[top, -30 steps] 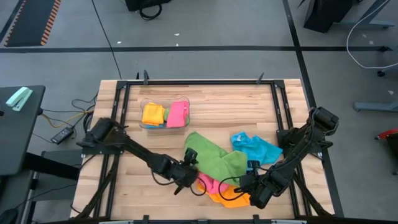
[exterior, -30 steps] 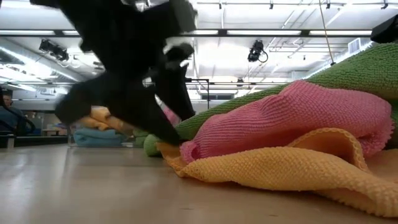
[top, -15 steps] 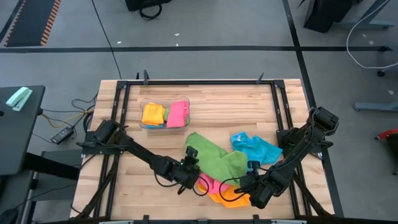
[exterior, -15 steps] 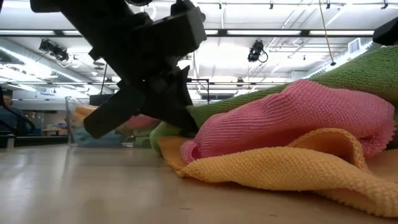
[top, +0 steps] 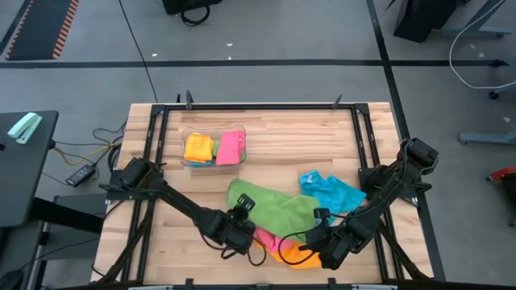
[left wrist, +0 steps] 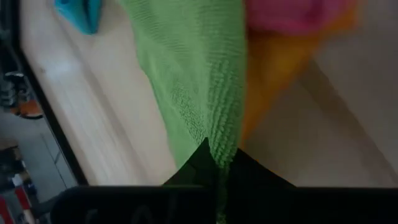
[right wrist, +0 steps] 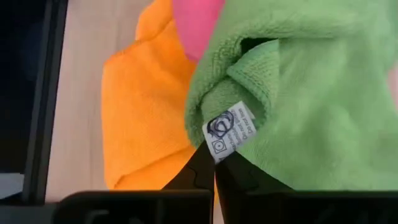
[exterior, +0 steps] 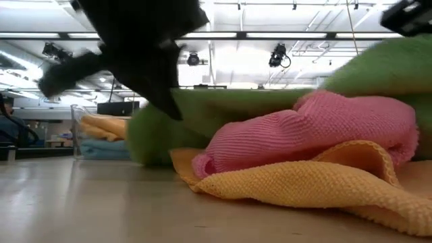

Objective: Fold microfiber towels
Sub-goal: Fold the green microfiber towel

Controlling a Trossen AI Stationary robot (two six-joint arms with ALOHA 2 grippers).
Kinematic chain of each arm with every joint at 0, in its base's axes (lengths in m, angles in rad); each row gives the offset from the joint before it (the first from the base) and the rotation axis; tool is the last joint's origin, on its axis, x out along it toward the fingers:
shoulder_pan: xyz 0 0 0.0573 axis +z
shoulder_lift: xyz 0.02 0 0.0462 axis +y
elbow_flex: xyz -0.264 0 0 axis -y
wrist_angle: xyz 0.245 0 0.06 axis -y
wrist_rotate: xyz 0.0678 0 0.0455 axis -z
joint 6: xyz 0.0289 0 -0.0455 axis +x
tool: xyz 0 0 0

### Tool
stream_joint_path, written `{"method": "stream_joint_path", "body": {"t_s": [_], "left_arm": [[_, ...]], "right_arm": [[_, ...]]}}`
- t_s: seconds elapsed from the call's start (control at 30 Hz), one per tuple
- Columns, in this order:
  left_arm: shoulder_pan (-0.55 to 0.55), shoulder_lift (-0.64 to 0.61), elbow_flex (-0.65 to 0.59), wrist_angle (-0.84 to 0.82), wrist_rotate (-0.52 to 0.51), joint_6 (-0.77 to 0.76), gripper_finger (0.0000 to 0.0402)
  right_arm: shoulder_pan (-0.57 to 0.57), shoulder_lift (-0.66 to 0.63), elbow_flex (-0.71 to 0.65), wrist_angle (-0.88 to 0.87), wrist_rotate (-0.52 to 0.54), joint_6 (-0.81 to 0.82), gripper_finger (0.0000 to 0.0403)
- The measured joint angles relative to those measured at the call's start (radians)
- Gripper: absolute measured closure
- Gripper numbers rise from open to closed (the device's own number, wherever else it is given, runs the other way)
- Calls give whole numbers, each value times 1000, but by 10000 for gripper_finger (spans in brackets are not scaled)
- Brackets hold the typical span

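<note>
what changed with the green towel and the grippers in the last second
Both grippers closed on the green towel: the left gripper on one edge, the right gripper on the tagged corner, and it shifted towards the left. The pink towel, orange towel and bin stayed put.

Both arms were dark, near-black, built of slender jointed links with chunkier housings at the joints. The left tool (top: 239,231) and the right tool (top: 319,235) each ended in two black fingers tapering to narrow tips. Thin black cables looped loosely beside both wrists, near the table's front edge.
</note>
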Motion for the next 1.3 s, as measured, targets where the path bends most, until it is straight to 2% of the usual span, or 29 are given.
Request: {"method": "stream_joint_path", "body": {"t_s": [0.1, 0.23, 0.33, 0.43, 0.6, 0.73, 0.9, 1.07, 1.17, 1.3], "left_arm": [[-16, 0, 53, -160, 16, -3, 378], [-30, -1, 63, -235, 73, -13, 373], [-39, -1, 52, -239, 138, -39, 387], [-54, -1, 48, -247, 144, -60, 393], [-78, -1, 47, -248, 146, -60, 371], [-81, -1, 46, -223, 152, -93, 368], [-71, 14, 41, -200, 148, -174, 385], [-72, 45, -8, -204, 120, -206, 375], [-74, 55, -23, -191, 76, -253, 350], [-71, 56, -27, -198, 53, -306, 305]], "right_arm": [[-9, 0, 56, -79, -14, -25, 394], [-20, 0, 110, -181, -27, -57, 394], [-33, 0, 123, -208, -42, -83, 395], [-52, 0, 128, -228, -81, -75, 395], [-91, -1, 122, -232, -90, -84, 396], [-158, -1, 73, -247, -96, -78, 396], [-248, -1, -24, -232, -160, -74, 391], [-321, -1, -115, -165, -181, -116, 360], [-358, 0, -145, -135, -198, -128, 325], [-382, 0, -142, -192, -231, -108, 265]]}}
